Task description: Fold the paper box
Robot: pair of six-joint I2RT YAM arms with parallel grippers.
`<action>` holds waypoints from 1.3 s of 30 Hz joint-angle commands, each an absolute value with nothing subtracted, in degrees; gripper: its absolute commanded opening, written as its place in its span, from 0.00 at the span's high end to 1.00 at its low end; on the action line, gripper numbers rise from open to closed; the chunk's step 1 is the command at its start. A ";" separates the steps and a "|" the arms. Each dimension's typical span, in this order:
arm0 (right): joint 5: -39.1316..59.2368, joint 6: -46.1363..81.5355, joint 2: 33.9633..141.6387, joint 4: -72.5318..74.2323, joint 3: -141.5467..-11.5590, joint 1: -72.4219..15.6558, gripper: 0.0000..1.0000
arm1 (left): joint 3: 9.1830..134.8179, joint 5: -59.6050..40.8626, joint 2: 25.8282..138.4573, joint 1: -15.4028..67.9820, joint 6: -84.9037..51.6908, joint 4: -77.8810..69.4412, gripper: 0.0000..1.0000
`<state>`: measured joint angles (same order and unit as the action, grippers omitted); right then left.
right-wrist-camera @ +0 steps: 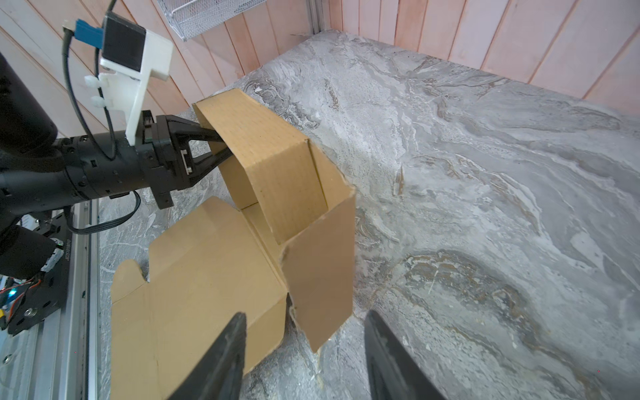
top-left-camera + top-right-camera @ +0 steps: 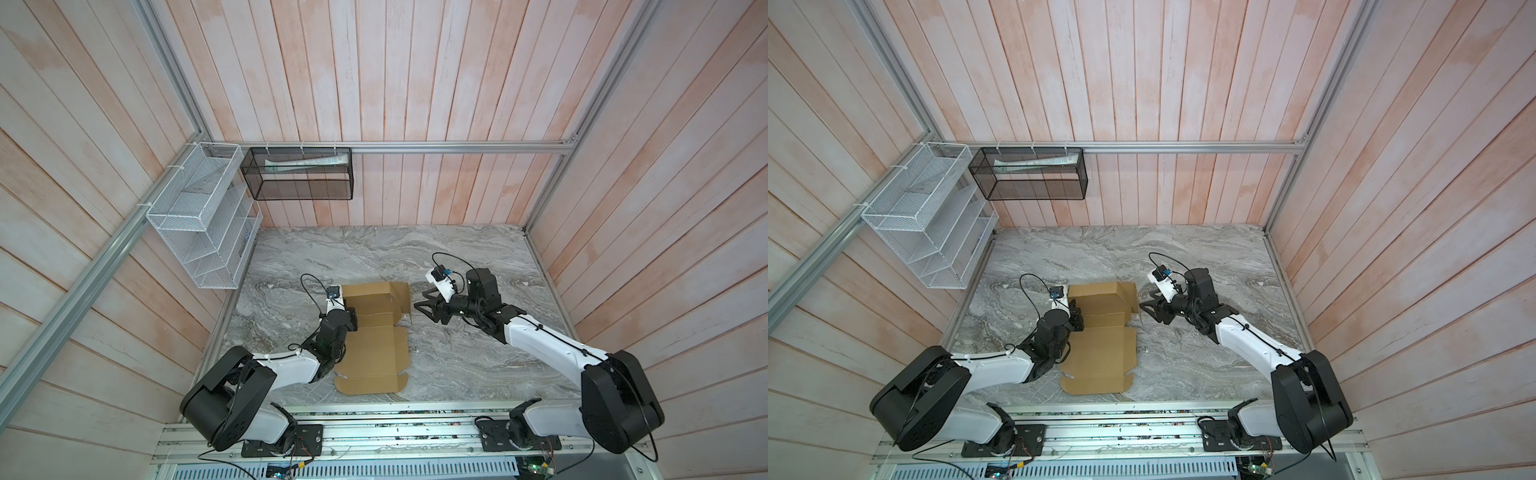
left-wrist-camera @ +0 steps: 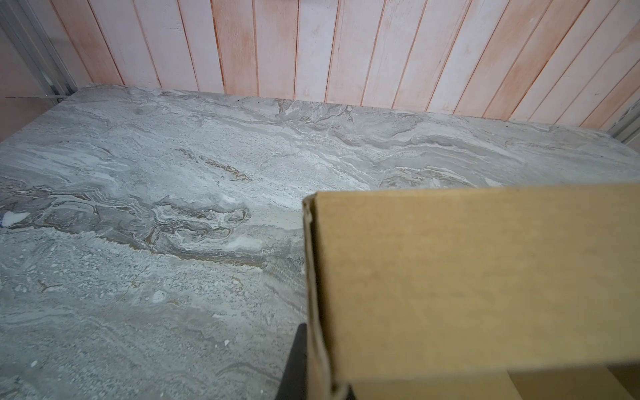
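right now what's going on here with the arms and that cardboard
The robot is partway through folding the paper box on the marble table. The left gripper is shut on the box's raised left wall, holding it upright. The right gripper is open beside the raised right flap, holding nothing. The near panel lies flat, not yet folded.

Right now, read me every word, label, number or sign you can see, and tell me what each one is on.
None can be read.
Box: plain brown, no print.
Sheet in the black basket: faint print, too small to read.
Black mount: small white lettering, blurred.
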<state>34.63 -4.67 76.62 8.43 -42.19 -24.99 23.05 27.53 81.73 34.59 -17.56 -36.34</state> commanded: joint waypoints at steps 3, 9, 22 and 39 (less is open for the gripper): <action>36.27 -0.66 75.50 16.30 -37.65 -22.60 0.44 | 24.35 26.46 80.45 34.19 -17.01 -34.95 1.00; 40.31 -5.02 83.56 12.68 -41.52 -22.50 0.45 | 24.69 26.04 78.78 34.10 -15.83 -33.60 1.00; 41.60 -7.18 96.10 13.44 -47.58 -23.99 0.48 | 24.30 24.94 76.93 33.48 -14.52 -32.80 1.00; 41.62 -9.33 97.95 11.17 -52.87 -26.57 0.52 | 23.85 23.82 76.49 33.31 -14.36 -32.40 1.00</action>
<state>40.53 -8.21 96.66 12.69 -51.13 -25.69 23.29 25.47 77.03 33.45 -14.96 -32.45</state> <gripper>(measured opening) 0.479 0.057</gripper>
